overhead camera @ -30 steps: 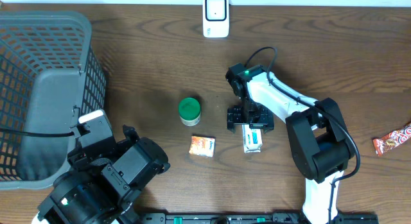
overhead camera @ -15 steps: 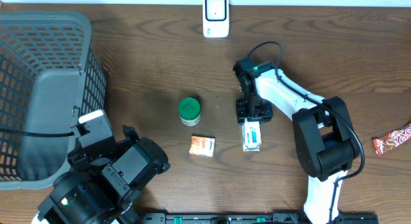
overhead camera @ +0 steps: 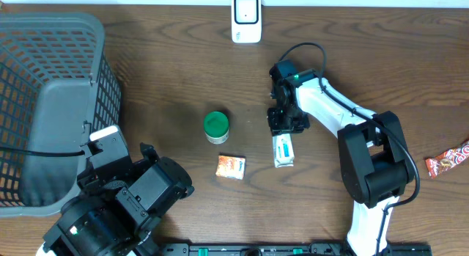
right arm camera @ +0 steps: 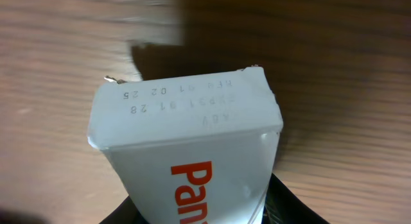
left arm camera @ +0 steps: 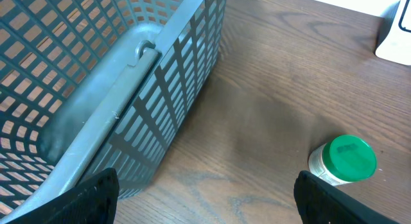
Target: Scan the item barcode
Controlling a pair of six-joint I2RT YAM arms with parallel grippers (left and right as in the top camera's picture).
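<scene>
The right gripper (overhead camera: 286, 127) has narrowed its jaws onto the far end of the white box (overhead camera: 283, 152), probably ready for lifting toward the scanner (overhead camera: 246, 17); the left gripper (left arm camera: 209, 193) jaws stand wide, empty.

1. Carton (right arm camera: 186, 160) in the right gripper (overhead camera: 287, 125): white, with orange-red lettering and a faint grey stamped code on the end flap. A teal patch shows from overhead.
2. Jar (left arm camera: 342, 161), ahead-right of the left gripper (left arm camera: 209, 198): bright green lid, pale body.
3. Basket (left arm camera: 96, 76), ahead-left of the left gripper: blue-grey, open grid pattern.
4. Packet (overhead camera: 231, 166), near the right gripper: orange and white.
5. Wrapper (overhead camera: 448, 159), well apart from the right gripper: red with light print.
6. Scanner (overhead camera: 246, 18): white with a dark window.
7. Table (overhead camera: 168, 65): dark brown wood grain.
</scene>
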